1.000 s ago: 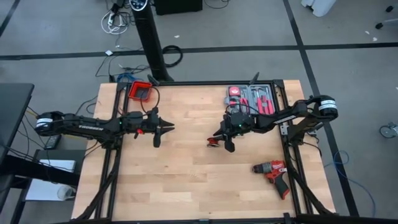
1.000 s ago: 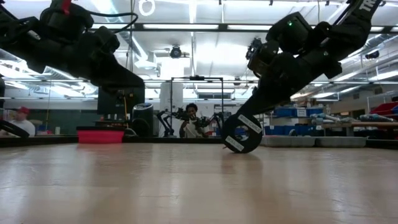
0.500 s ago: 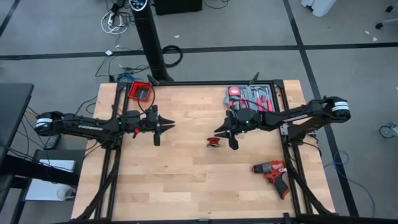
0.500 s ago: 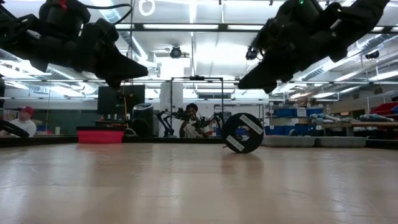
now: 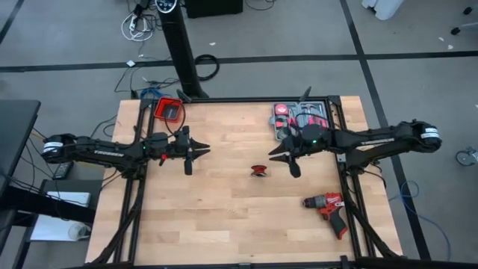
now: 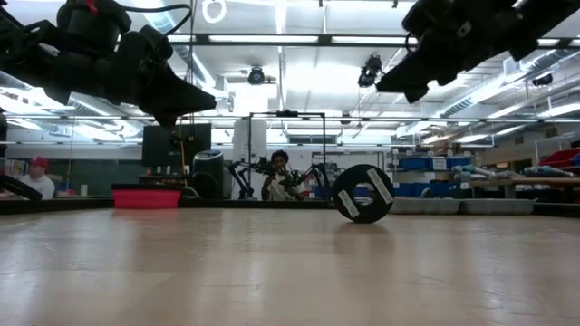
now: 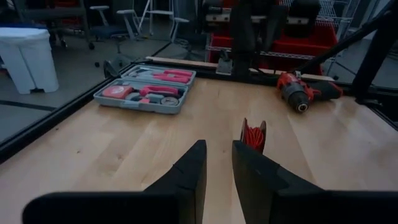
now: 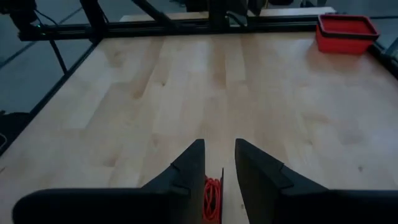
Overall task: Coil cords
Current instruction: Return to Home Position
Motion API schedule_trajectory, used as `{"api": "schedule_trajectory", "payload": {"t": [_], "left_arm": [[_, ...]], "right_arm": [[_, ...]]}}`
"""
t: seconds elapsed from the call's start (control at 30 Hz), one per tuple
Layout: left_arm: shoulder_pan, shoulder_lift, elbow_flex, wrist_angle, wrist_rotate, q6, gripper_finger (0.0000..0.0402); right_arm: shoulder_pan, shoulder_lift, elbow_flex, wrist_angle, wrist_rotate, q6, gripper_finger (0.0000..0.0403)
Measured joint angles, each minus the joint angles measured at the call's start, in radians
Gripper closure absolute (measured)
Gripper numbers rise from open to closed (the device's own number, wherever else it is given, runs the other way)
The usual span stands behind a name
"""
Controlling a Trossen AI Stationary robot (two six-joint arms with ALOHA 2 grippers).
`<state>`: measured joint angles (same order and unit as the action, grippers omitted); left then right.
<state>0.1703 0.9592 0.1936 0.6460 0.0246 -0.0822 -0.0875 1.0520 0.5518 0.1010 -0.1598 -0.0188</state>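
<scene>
You've got the cord spool (image 5: 258, 171) sitting mid-desk (image 5: 224, 224), between the left end effector (image 5: 196, 158) and the right end effector (image 5: 283, 161). Tool case (image 5: 301, 117) is back right, drill (image 5: 328, 208) front right, bin (image 5: 169, 110) in the back-left corner.

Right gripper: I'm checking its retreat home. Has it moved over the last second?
Yes. In the high view the right gripper has drawn back rightward, from left of the tool case to below its left end, off the spool.
</scene>
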Motion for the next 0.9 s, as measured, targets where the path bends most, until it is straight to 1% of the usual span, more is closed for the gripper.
{"api": "schedule_trajectory", "payload": {"t": [0.17,0.3,0.37,0.47,0.53,0.63,0.73,0.9], "left_arm": [[0.0,0.001,0.0,0.0,0.0,0.0,0.0321],[0.0,0.001,0.0,0.002,0.0,-0.001,0.0321],[0.0,0.001,0.0,0.001,0.005,-0.001,0.0321],[0.0,0.001,0.0,-0.009,-0.002,-0.001,0.0321],[0.0,0.001,0.0,-0.007,-0.003,-0.001,0.0321],[0.0,0.001,0.0,0.007,-0.003,-0.001,0.0321],[0.0,0.001,0.0,0.042,-0.004,-0.001,0.0321],[0.0,0.002,0.0,0.141,-0.004,-0.001,0.0321]], "right_arm": [[-0.002,-0.094,0.0,-0.109,0.006,-0.028,0.0314],[-0.003,-0.14,0.0,-0.262,0.105,-0.038,0.0314],[-0.002,-0.16,-0.006,-0.305,0.111,-0.026,0.0314],[0.015,-0.199,-0.059,-0.248,0.049,-0.006,0.0315],[0.027,-0.224,-0.106,-0.198,0.029,-0.003,0.0316],[0.034,-0.251,-0.191,-0.108,0.051,-0.001,0.0317],[0.033,-0.252,-0.284,-0.004,0.074,0.031,0.0316],[0.033,-0.245,-0.38,0.081,0.096,0.137,0.0317]]}}
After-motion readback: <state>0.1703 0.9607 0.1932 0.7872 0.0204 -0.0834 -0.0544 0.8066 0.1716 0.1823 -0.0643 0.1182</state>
